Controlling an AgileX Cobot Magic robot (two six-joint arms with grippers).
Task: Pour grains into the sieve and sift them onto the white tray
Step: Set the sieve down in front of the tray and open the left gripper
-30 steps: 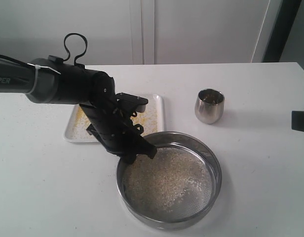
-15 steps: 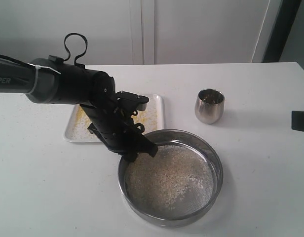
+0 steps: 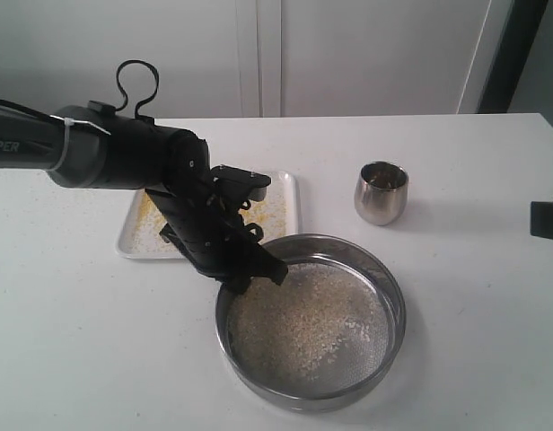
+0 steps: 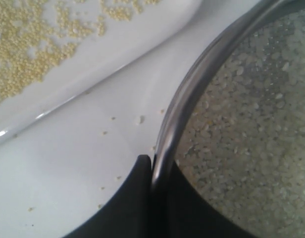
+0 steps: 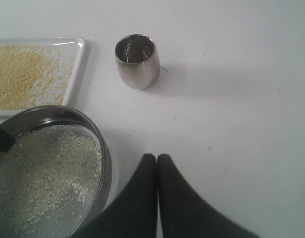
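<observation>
While the left gripper (image 4: 152, 166) is pinching the sieve (image 3: 312, 401) by its rim, lower centre, that stiff, slick steel is likely pulling lopsided; right gripper (image 5: 157, 157) is sitting closed, empty.

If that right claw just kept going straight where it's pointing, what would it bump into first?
Probably bare table; the right gripper is shut, and the steel cup sits slightly off its line, though depth is unclear.
</observation>
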